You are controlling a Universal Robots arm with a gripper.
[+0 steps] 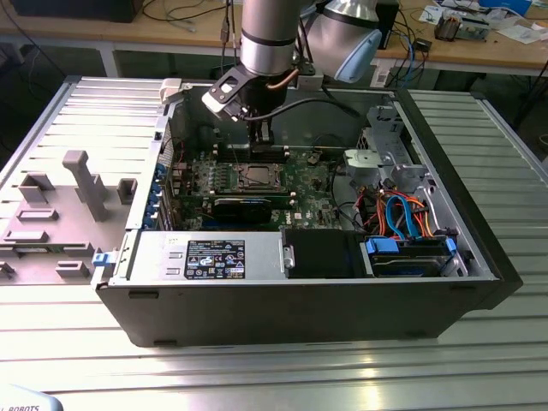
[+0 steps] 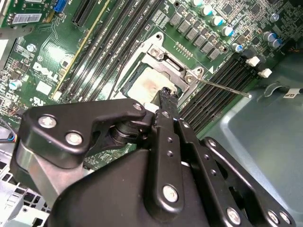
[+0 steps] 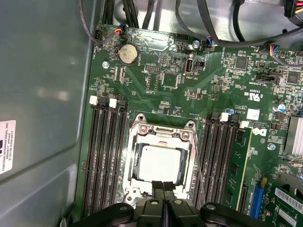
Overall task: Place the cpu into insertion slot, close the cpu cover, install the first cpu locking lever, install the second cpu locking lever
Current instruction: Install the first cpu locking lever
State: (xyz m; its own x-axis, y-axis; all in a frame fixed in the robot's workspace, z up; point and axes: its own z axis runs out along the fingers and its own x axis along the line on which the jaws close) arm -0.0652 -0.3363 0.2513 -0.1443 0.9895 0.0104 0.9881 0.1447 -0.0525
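Over the slot (image 3: 134,158), poised with fingers (image 3: 157,187) pinched together, gripping nothing; perhaps pressing the cover (image 3: 161,135) flat onto the seated cpu (image 3: 158,163).

Memory slots (image 3: 106,156) flank the insertion slot (image 3: 133,165) on both sides (open room straight above); case wall (image 3: 42,94) nearby.

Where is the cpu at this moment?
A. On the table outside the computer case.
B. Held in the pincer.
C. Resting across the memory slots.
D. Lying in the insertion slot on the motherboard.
D: in the first wrist view the silver-topped cpu lies flat inside the metal-rimmed insertion slot.
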